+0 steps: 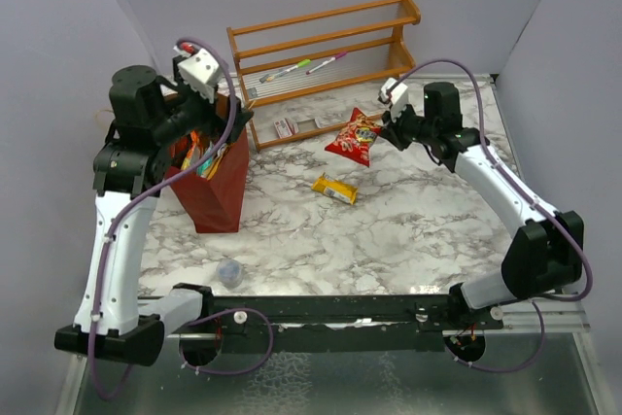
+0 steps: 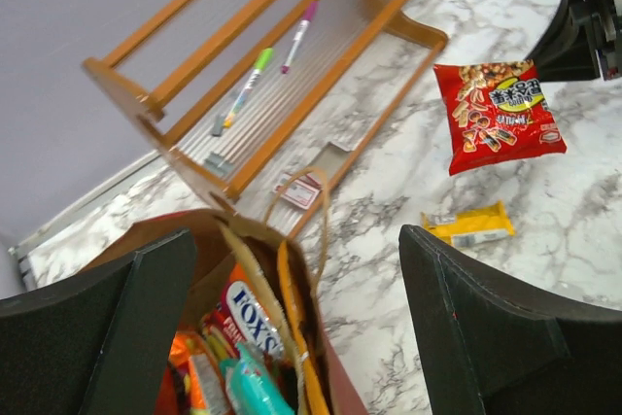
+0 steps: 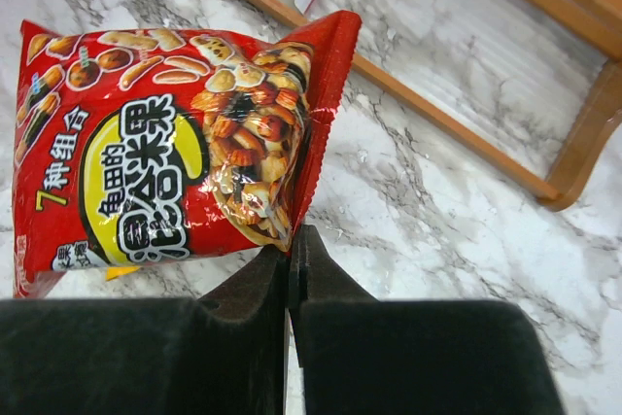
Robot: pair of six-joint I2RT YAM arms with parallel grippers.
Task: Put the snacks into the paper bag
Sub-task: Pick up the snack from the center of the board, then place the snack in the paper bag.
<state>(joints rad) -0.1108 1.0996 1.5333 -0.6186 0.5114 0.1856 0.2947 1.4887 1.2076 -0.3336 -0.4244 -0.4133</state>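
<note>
The left arm rises from its base, elbow bent, and arches over the paper bag (image 1: 220,197), which stands at the left of the table (image 1: 408,230); its left end effector (image 2: 296,240) hangs above the bag's mouth with the jaws spread wide and nothing between them. The right arm stretches forward and inward, wrist tipped down – its right end effector (image 3: 291,258) is closed, fingers pressed together on the upper seam of the red packet (image 3: 155,143) in front of the wooden rack (image 1: 326,46). A yellow packet (image 1: 334,189) lies flat on the table nearer the arms. Inside the bag only the tops of several packets (image 2: 243,337) show, crowded and overlapping – their number cannot be told. From above, the left fingers are mostly hidden behind the wrist camera and cable
</note>
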